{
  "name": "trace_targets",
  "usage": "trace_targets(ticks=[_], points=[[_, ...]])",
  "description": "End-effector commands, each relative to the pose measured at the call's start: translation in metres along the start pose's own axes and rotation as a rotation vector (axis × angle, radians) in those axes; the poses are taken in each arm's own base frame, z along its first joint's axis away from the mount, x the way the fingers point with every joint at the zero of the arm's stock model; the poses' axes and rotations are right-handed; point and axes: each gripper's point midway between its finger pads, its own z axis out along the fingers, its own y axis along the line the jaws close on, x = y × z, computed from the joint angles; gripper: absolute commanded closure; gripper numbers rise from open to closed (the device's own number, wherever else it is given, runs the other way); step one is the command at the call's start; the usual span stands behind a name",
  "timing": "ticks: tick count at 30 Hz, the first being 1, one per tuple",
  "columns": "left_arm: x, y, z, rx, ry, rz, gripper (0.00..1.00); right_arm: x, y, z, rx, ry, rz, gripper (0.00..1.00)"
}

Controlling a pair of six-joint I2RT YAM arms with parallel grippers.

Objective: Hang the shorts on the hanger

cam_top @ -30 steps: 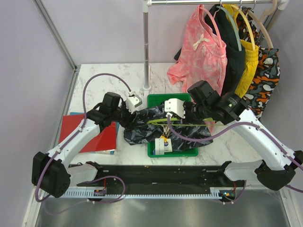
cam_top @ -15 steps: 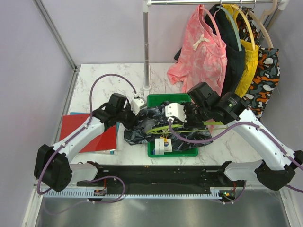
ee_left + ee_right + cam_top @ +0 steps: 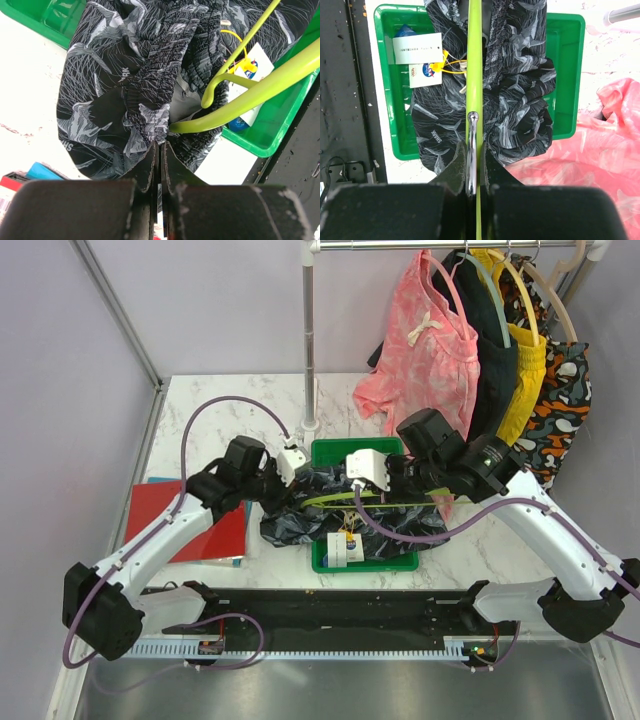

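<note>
The dark printed shorts (image 3: 300,515) lie bunched in and over the left side of a green tray (image 3: 330,450). The lime-green hanger (image 3: 345,496) runs across them, right end tilted up. My left gripper (image 3: 285,488) is at the shorts' left edge. In the left wrist view it (image 3: 161,147) is shut on a fold of the shorts (image 3: 125,75), beside the hanger's arm (image 3: 260,87). My right gripper (image 3: 473,145) is shut on the hanger (image 3: 474,60) at its metal hook, above the shorts (image 3: 520,100). Paper tags (image 3: 417,48) lie in the tray.
A garment rack's pole (image 3: 310,340) stands behind the tray, with pink (image 3: 425,350), dark green, yellow and orange-patterned clothes hanging at the back right. A red book (image 3: 200,525) lies on the left. A black rail (image 3: 330,610) runs along the near edge.
My left gripper moved right to the shorts' edge and closed on the fabric. The right gripper kept its hold, and the hanger shifted slightly.
</note>
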Motion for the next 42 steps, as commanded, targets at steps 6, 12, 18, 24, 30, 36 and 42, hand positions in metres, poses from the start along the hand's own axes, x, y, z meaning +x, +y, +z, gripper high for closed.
trace_targets(ticks=[6, 12, 18, 24, 30, 36, 42], points=[[-0.038, 0.000, -0.021, -0.005, -0.069, 0.083, 0.98, -0.018, -0.015, 0.010, 0.050, -0.097, -0.061, 1.00], [-0.038, -0.009, -0.027, 0.031, -0.067, 0.131, 0.98, -0.034, -0.025, 0.026, 0.119, -0.221, -0.097, 1.00], [-0.052, -0.019, -0.035, 0.062, -0.092, 0.135, 0.98, -0.035, -0.026, 0.048, 0.092, -0.245, -0.112, 1.00], [-0.062, -0.027, -0.032, 0.080, -0.085, 0.129, 0.98, -0.051, -0.029, 0.062, 0.085, -0.330, -0.104, 1.00], [-0.065, -0.026, -0.034, 0.085, -0.083, 0.072, 0.75, -0.059, -0.025, 0.070, 0.041, -0.377, -0.106, 1.00], [-0.066, -0.011, -0.086, 0.104, -0.233, 0.072, 0.34, -0.059, -0.018, 0.068, 0.029, -0.410, -0.124, 1.00], [-0.023, -0.022, -0.096, 0.054, -0.247, 0.347, 0.27, -0.057, -0.021, 0.067, 0.024, -0.417, -0.130, 1.00]])
